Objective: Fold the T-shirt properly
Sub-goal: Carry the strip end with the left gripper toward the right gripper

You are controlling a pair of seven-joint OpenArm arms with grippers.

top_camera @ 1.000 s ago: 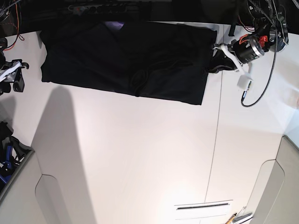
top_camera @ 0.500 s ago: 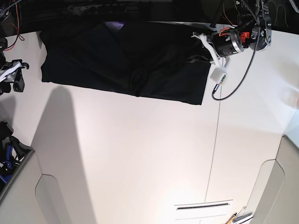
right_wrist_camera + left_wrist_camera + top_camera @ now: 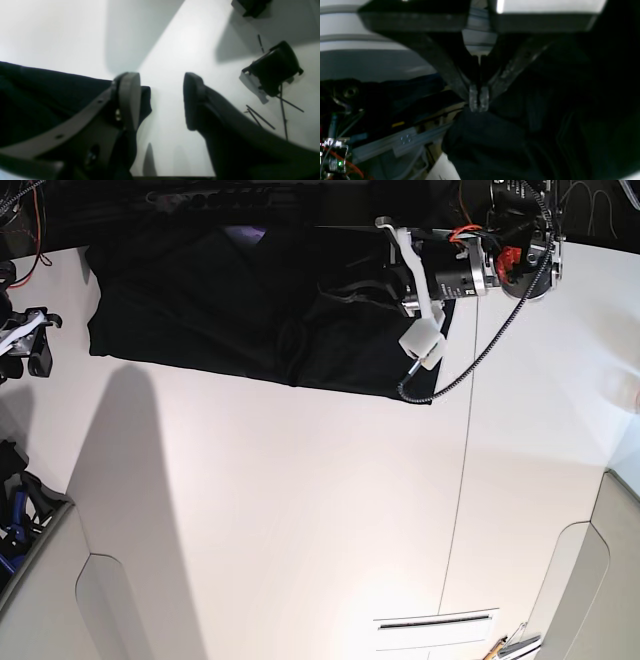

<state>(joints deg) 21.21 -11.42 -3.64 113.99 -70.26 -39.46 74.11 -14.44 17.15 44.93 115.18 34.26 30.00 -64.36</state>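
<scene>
Mostly white table (image 3: 300, 510), black T-shirt (image 3: 200, 310).

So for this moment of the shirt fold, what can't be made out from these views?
- Base view: the T-shirt top edge melts into the dark background, and the left gripper fingertips are lost against black cloth.
- Left wrist view: dim and blurred; how much cloth the shut fingertips pinch is unclear.
- Right wrist view: the open right gripper hides some cloth beside the shirt corner.
- The shirt's print: only a purple sliver shows.
</scene>
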